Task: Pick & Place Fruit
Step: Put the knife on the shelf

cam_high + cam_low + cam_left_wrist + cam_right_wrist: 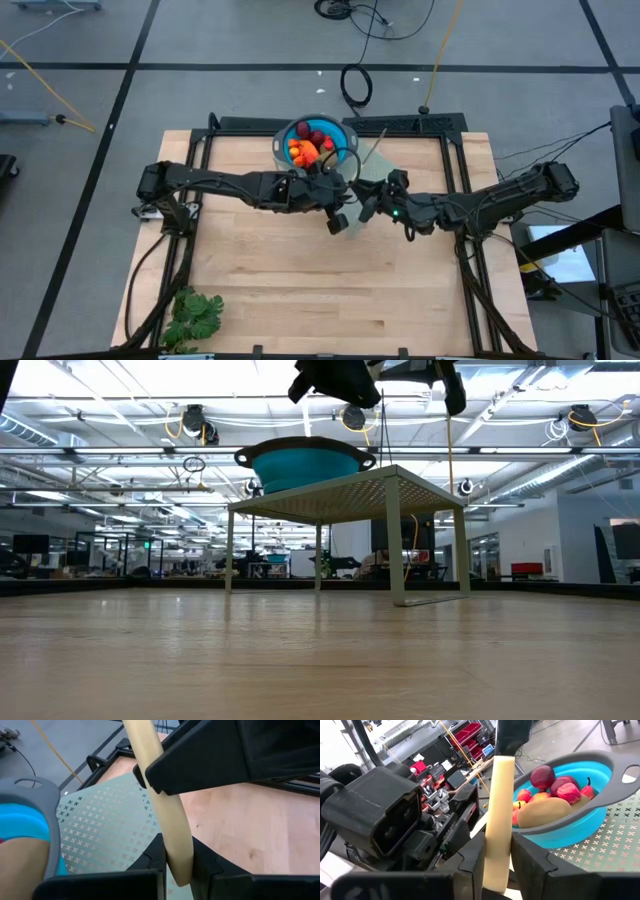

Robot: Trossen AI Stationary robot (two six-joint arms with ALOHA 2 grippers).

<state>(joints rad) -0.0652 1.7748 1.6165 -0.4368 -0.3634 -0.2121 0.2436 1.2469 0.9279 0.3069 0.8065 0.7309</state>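
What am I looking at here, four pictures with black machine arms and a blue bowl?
Two robot arms work at a wooden table. One picture looks straight down, one looks level across the tabletop, and two come from cameras on the wrists. A blue bowl of toy fruit stands on a small pale green stand. A leafy green bunch lies at the table's near edge. The left gripper has its jaws shut on one pale cream stick and the right gripper has its jaws still part open around it, meeting beside the bowl.
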